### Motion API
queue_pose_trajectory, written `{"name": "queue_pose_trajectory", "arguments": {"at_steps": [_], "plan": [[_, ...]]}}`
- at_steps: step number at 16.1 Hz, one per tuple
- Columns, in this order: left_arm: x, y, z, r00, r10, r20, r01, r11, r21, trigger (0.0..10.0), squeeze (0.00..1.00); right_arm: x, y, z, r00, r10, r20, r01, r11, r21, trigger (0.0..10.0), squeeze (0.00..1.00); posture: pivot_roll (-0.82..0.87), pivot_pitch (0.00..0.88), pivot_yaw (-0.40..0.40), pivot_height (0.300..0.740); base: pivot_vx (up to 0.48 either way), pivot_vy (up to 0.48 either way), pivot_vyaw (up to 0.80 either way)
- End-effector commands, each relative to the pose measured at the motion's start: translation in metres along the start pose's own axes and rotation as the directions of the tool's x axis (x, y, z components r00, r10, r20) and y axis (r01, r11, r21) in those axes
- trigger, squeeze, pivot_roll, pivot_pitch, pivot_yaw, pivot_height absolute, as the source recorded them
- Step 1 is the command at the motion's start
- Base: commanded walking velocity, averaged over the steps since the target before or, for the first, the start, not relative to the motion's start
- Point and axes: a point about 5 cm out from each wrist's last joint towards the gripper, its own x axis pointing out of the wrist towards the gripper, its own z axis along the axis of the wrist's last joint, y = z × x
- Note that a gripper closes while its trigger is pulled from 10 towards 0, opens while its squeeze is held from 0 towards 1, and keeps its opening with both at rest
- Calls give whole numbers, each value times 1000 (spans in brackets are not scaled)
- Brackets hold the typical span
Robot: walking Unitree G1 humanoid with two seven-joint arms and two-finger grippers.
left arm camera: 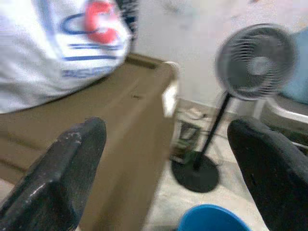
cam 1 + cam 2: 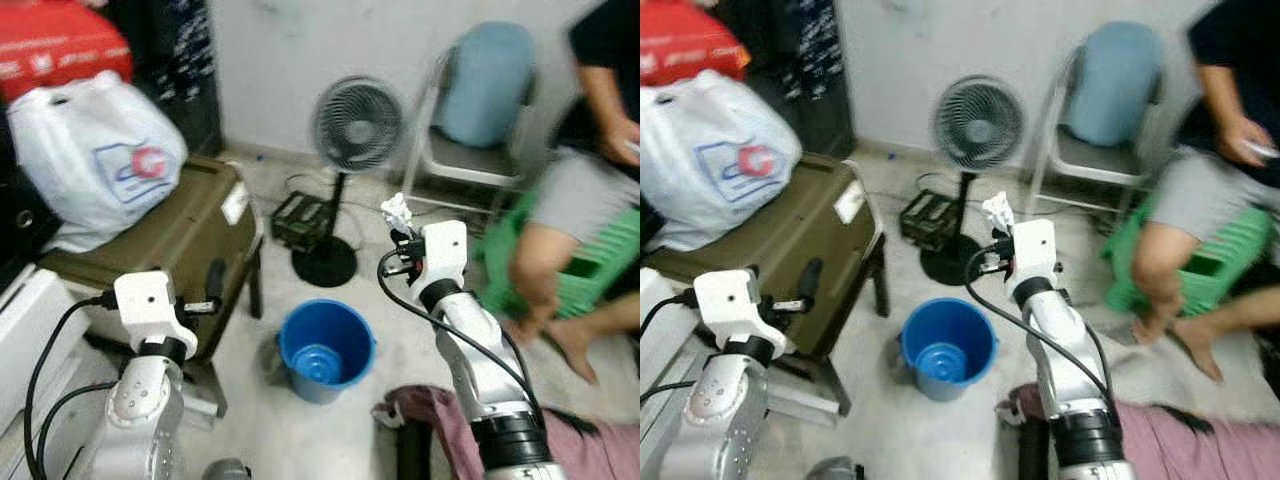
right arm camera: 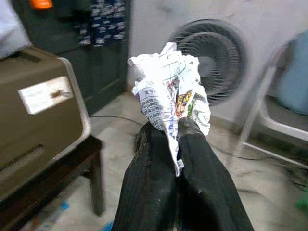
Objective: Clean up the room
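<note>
Pinching a crumpled, printed white paper wad (image 3: 169, 91), the right gripper (image 3: 174, 132) is clenched to the right of a blue bucket (image 2: 326, 349).

A lived-in room of a home: a standing fan (image 2: 357, 125) and a folding chair (image 2: 472, 105) against a plain wall, a blue bucket (image 2: 325, 350) on the bare floor, a shopping bag (image 2: 95, 155) atop a brown chest (image 2: 170, 245), and a person (image 2: 585, 175) seated on a green stool (image 2: 600, 265).
</note>
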Motion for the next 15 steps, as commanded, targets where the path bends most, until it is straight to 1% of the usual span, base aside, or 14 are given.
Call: {"name": "queue_pose_trajectory", "arguments": {"at_steps": [1,5,10,15], "plan": [[1,-3,4,1000,-13,17,13,1000,0,10000,0,0,-4,2,1000,-8,3,8,1000,-15,10000,0,-20,0,-68,740,409,0,0],[1,-4,4,1000,-14,17,14,1000,-2,10000,0,0,-4,2,1000,-5,3,5,1000,-17,10000,0,-18,0,-70,740,409,0,0],[2,-4,3,1000,-15,16,15,1000,-6,10000,0,1,-3,1,1000,0,2,0,1000,-20,10000,0,-17,0,-74,740,315,0,0],[2,-5,3,1000,-20,20,20,1000,-9,10000,0,1,-2,1,1000,3,3,-3,1000,-23,10000,0,-16,0,-74,740,402,0,0]]}}
